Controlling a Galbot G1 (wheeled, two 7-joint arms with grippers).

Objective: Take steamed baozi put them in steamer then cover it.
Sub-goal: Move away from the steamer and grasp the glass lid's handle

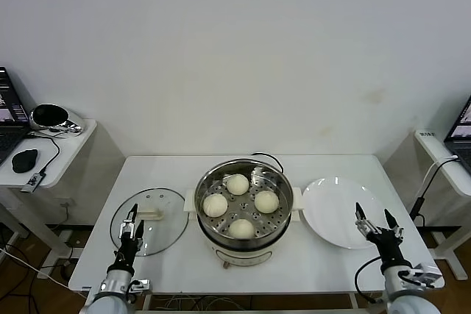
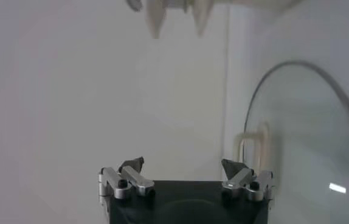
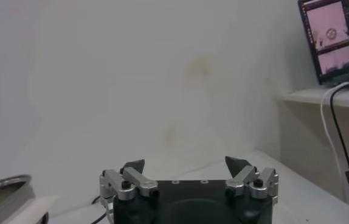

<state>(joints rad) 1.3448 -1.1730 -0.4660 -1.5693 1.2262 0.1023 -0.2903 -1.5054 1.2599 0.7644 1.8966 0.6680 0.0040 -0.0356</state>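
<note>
The steamer stands at the middle of the white table, a shiny steel pot on a cream base. Several steamed baozi lie on its perforated tray, among them one at the back, one on the left and one on the right. The cover, a clear glass lid with a cream handle, lies flat on the table left of the steamer; the left wrist view shows it too. My left gripper hovers open over the cover, just left of its handle. My right gripper stands open by the plate's near right rim, holding nothing.
A flat white plate lies right of the steamer. Side tables flank the work table: the left one carries a laptop, a mouse and a dark bowl-like object, the right one another laptop. A cable runs behind the steamer.
</note>
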